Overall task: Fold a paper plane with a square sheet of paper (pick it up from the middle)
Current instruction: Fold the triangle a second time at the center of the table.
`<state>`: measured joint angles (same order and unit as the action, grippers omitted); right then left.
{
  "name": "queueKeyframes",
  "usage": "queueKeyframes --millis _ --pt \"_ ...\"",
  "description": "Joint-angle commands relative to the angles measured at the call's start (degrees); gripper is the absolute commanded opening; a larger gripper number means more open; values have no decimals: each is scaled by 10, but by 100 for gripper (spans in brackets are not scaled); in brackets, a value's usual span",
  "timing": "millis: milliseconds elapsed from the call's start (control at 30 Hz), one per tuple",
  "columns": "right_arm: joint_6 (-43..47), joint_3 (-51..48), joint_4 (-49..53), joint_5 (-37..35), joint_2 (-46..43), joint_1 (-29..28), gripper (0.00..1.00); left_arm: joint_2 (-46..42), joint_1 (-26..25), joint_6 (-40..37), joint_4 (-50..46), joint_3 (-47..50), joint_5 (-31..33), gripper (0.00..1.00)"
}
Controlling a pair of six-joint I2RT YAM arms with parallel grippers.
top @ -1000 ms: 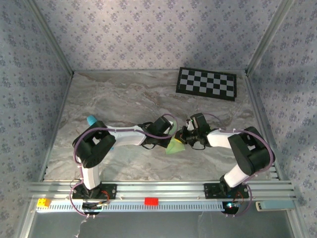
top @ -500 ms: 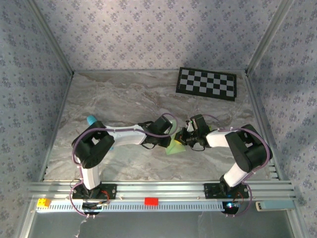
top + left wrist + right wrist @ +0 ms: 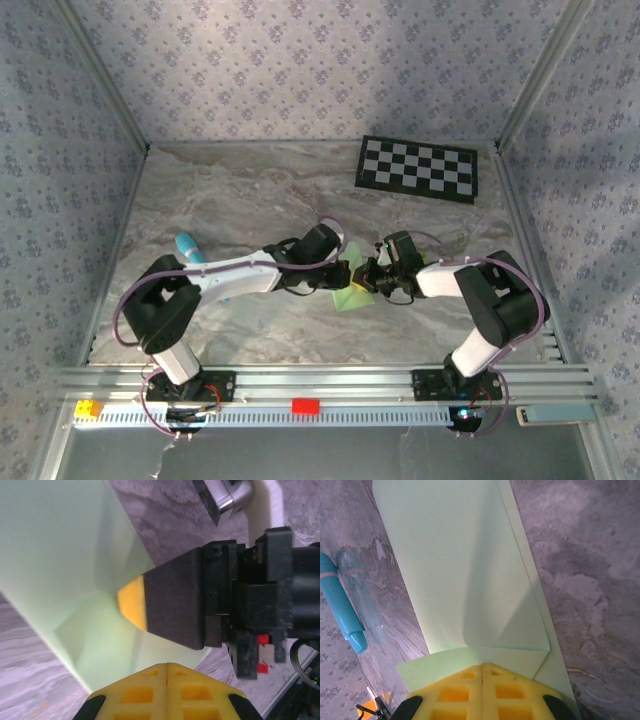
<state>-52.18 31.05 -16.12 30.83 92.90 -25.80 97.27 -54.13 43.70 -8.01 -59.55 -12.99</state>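
Marbled grey stone forms the table, which is walled in by patterned panels. The left claw is seen clenched, its yellow pads pressed together without a gap, right at an edge of the pale green paper. Whether any paper is pinched between them cannot be told. The right claw is likewise clenched, and a folded corner of the paper runs up to its pads; a grip on it cannot be confirmed. In the left wrist view one black finger of the right claw, tipped in yellow, is laid against the creased sheet. From above, the two claws are seen almost tip to tip near mid-table, with the paper just below them, partly folded and not yet a dart. A blue stick lies apart on the left, and a checkerboard lies at the far right.
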Motion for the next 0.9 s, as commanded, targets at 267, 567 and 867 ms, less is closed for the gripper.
queueKeyframes --millis 267,567,867 --pt "12 -17 57 -40 17 1 2 63 -5 53 68 6 -86 0" --pt "13 -21 57 -40 16 6 2 89 -5 41 50 -5 -90 0" --pt "15 -24 57 -40 20 8 2 99 -6 41 55 19 -72 0"
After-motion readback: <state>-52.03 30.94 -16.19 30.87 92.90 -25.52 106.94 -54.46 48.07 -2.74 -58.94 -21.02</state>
